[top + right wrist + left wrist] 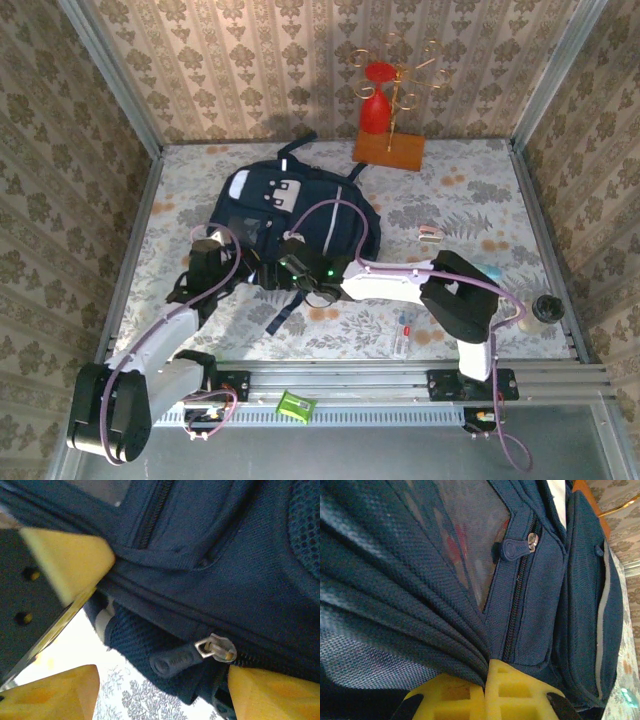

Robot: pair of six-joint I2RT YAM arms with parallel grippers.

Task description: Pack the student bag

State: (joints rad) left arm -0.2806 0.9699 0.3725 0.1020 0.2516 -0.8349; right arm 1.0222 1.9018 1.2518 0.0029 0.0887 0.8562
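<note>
The student bag [290, 205] lies on the table [470, 210], at 11 o'clock from its middle. The left claw [485, 672] is squeezed tight on the bag's cloth (dark blue folds). The right claw [297, 262] is apart, near a zip pull [172, 661].

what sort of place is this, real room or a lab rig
Probably a staged robot test booth: wallpapered panels in metal framing, left arm and right arm bolted to a rail.

The student bag [535, 605] is of matt woven cloth, rough in grain, with a fine mesh part. Its zipper slider [217, 647] is shiny metal, the pull tab [172, 662] matt rubbery plastic. The left fingers [515, 695] are matt plastic.
</note>
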